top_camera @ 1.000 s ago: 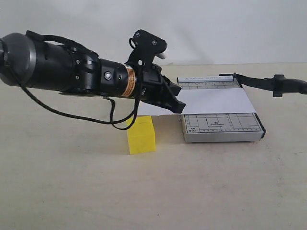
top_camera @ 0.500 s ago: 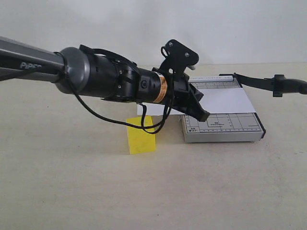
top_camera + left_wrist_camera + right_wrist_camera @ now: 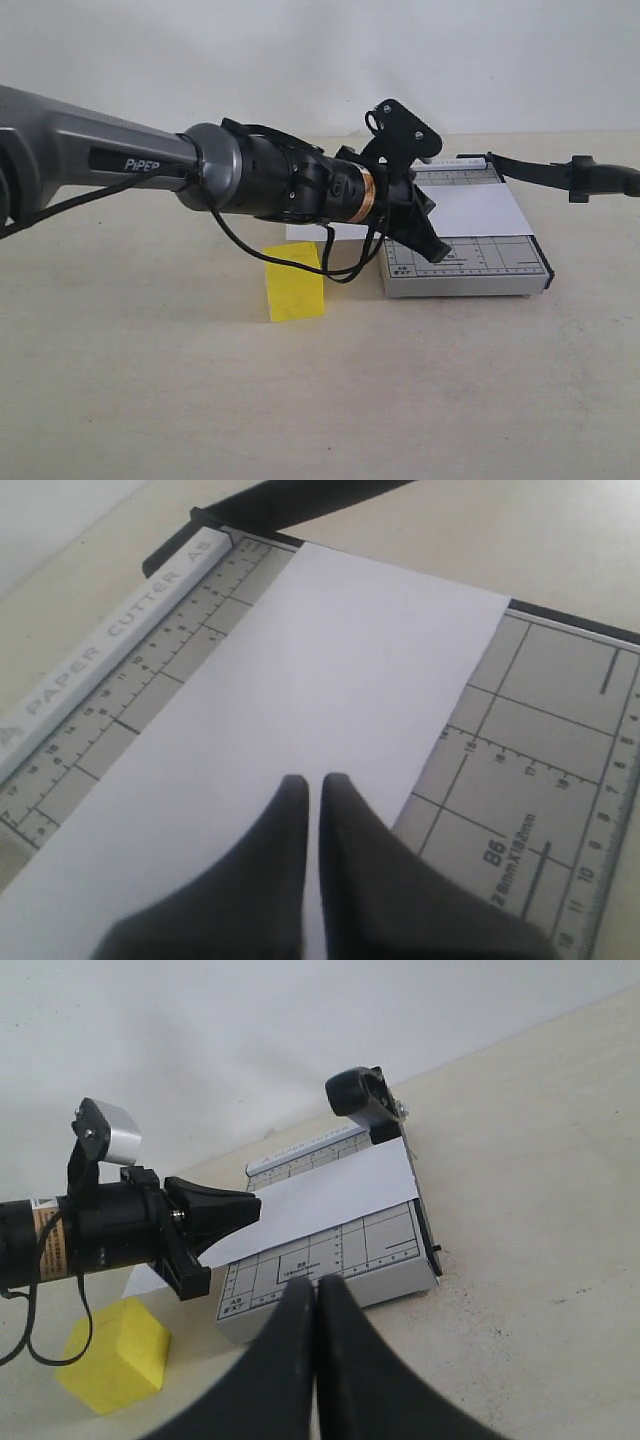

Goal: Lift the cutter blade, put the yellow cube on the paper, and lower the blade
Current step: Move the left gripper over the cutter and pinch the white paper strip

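Exterior view shows the bright yellow matte foam cube (image 3: 295, 285) left of centre, probably light and squashy, best pinched across opposite faces; the left pincer (image 3: 437, 251) is closed, empty.

The long thin black cutter blade (image 3: 545, 170), ending in a thick rounded handle, stands raised off the small grey gridded base (image 3: 470, 265); it is hinged at the base's far right corner, and its handle end reaches out to the right, clear of the base. The plain white rectangular strip of paper (image 3: 480, 210) lies flat across the base from left to right, between the far ruler edge and the near grid; its right end meets the base's right edge and its left end overhangs the left edge. The solid bright yellow cube (image 3: 295, 290), matte and foam-like, sits on the table left of the base, just near of the paper's overhanging end; it is not on the paper.
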